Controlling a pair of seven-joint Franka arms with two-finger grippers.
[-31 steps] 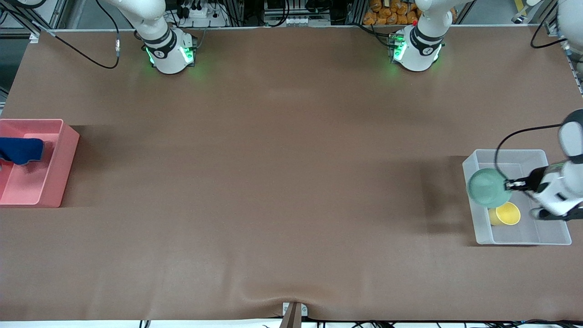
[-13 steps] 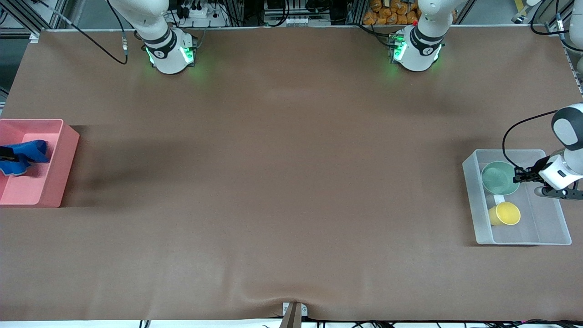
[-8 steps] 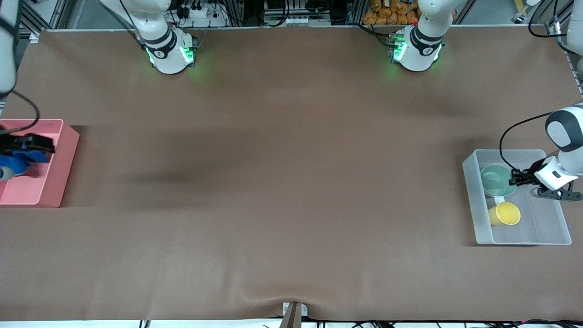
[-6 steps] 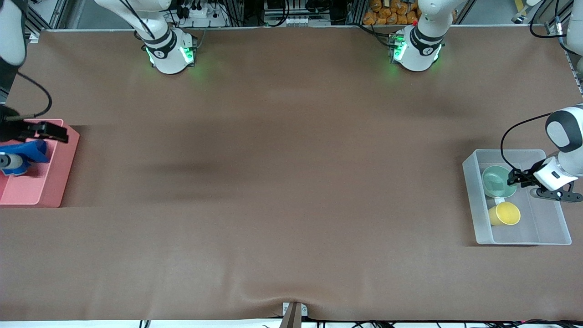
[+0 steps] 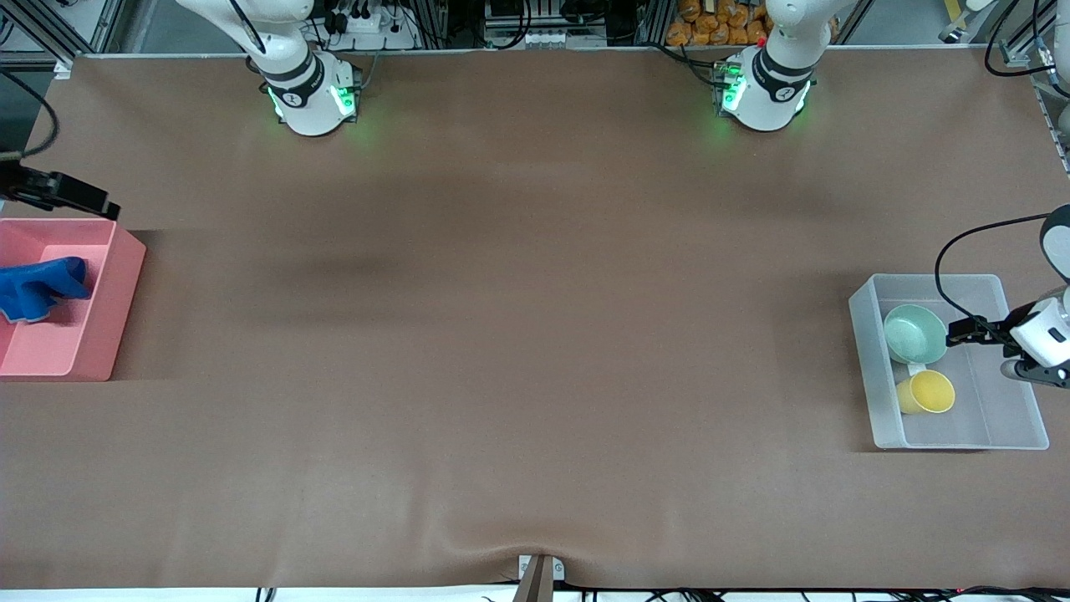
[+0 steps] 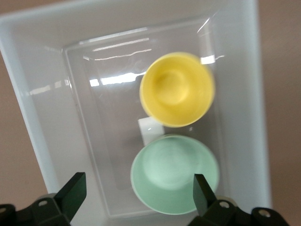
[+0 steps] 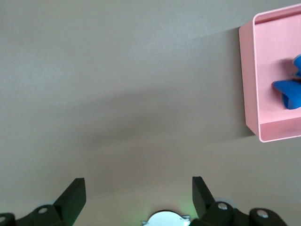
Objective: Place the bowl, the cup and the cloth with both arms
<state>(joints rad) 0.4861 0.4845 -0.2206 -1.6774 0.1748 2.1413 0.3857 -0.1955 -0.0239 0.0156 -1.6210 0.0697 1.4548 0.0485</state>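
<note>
Bowl (image 5: 915, 334) lies in the clear bin (image 5: 869, 385) by the cup (image 5: 928, 392) — left end effector (image 5: 955, 335) open, just beside it. Right end effector (image 5: 107, 207) open over the surface (image 5: 535, 334), higher in frame than the cloth (image 5: 38, 286) — nearer arm.

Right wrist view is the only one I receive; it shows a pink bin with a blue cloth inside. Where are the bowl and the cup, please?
Observer: Both sit in a clear bin at the left arm's end of the table; the bowl is farther from the front camera than the cup.
Operator: Is the left tool holding one of them?
Observer: No. The left tool is open over the clear bin, beside the bowl, and holds nothing.
</note>
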